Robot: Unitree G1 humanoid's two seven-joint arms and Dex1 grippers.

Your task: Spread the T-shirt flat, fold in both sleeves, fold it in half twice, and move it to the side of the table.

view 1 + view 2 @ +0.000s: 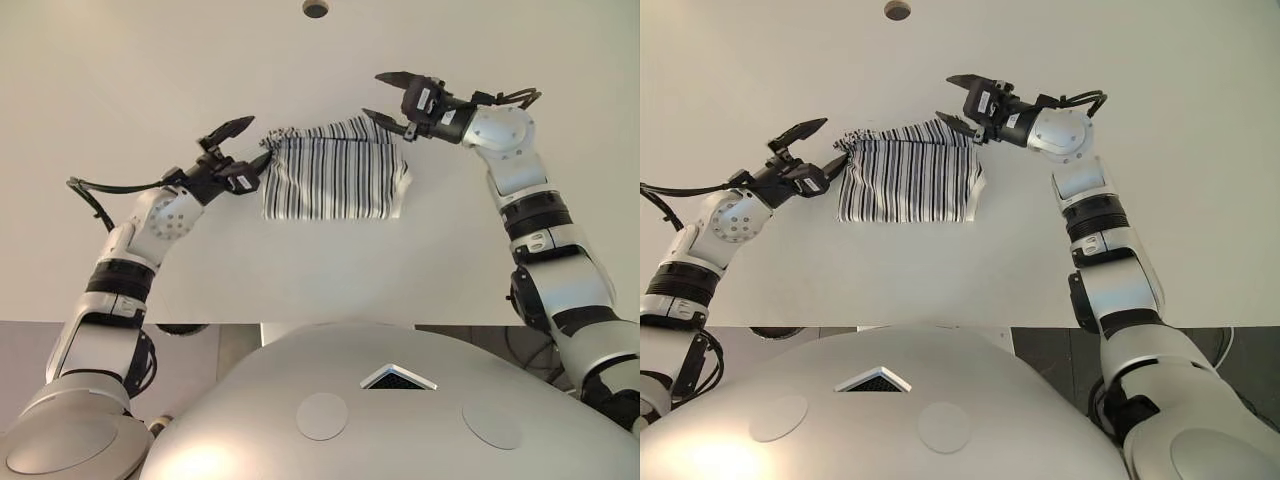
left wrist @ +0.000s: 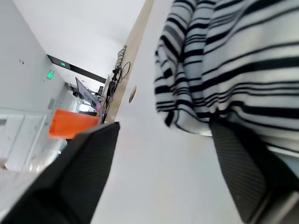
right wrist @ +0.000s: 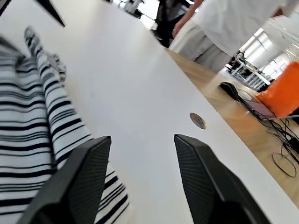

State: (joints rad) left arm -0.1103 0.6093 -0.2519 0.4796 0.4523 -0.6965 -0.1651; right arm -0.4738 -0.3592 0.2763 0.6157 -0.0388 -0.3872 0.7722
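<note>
The folded T-shirt [image 1: 330, 180] lies on the worktop [image 1: 150, 60] between both claws. The left claw [image 1: 257, 138], forearm stretched forward, is released, one finger touching the cloth's edge. The right claw [image 1: 373, 94], wrist bent inward, gapes at the opposite far corner.

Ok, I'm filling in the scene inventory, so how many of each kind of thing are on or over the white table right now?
Striped T-shirt, folded: 1
Claws, both open: 2 (left claw, right claw)
Round cap set in the far tabletop: 1
Total: 4
</note>
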